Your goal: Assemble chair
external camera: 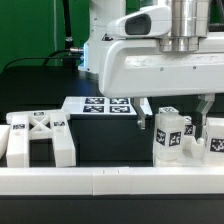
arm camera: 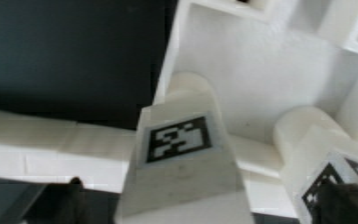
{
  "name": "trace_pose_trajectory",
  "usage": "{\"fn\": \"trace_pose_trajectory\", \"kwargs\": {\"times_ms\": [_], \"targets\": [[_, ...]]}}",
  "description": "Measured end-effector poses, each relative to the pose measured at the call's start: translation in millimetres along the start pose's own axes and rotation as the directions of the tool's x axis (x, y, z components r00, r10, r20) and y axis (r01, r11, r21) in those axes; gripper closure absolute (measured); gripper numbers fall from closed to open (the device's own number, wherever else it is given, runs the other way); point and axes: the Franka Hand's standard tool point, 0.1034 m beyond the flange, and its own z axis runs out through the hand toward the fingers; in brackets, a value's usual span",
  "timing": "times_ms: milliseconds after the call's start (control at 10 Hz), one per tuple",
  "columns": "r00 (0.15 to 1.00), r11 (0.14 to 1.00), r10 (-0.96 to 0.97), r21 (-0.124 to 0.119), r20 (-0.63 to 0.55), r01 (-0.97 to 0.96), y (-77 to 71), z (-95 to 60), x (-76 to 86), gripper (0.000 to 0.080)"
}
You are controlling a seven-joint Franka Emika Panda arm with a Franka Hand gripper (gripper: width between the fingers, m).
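Arm: 1 white Panda arm (external camera: 150,55), reaching in from the top of the exterior view.
Gripper: 1 gripper (external camera: 174,120), jaws spread wide and holding nothing. Its 2 fingers (external camera: 143,122) hang on either side of an upright block, and a gap shows on each side.
Chair parts counted: more than 4 can be told apart in the exterior view, among them 1 panel, 2 upright blocks and 1 small piece. The small piece stands between the blocks.
X-ribbed panel: 1 X-ribbed panel (external camera: 40,135), lying on the exterior view's left, well apart from the gripper, with tags on its upper faces.
Upright block: 1 upright block (external camera: 170,135) (arm camera: 179,150), standing between the open fingers. It carries several square tags.
Second upright block: 1 second upright block (external camera: 215,137) (arm camera: 345,150), just beside the first on the exterior view's right. It is cut off by the frame edge and also carries a tag.
Marker board: 1 marker board (external camera: 100,105), flat on the table behind the panel. It carries several tags, and the arm partly hides it, so the count is uncertain.
Border rail: 1 long white border rail (external camera: 100,182), running across the front, with the chair parts just behind it.
Table: 1 black table (external camera: 110,140).
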Motion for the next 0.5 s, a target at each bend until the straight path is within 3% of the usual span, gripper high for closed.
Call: {"fn": "trace_pose_trajectory", "kwargs": {"times_ms": [200,300,400,500], "targets": [[0.998,0.998,-0.063,-0.001,0.001,0.063,1.8,0.4,-0.5,0.0411],[0.998,0.998,-0.062,-0.001,0.000,0.062,2.0,0.4,-0.5,0.0411],[0.999,0.999,-0.053,-0.001,0.000,0.053,2.0,0.5,-0.5,0.0513],[1.000,1.000,-0.028,-0.001,0.000,0.028,2.1,0.5,-0.6,0.0513]]}}
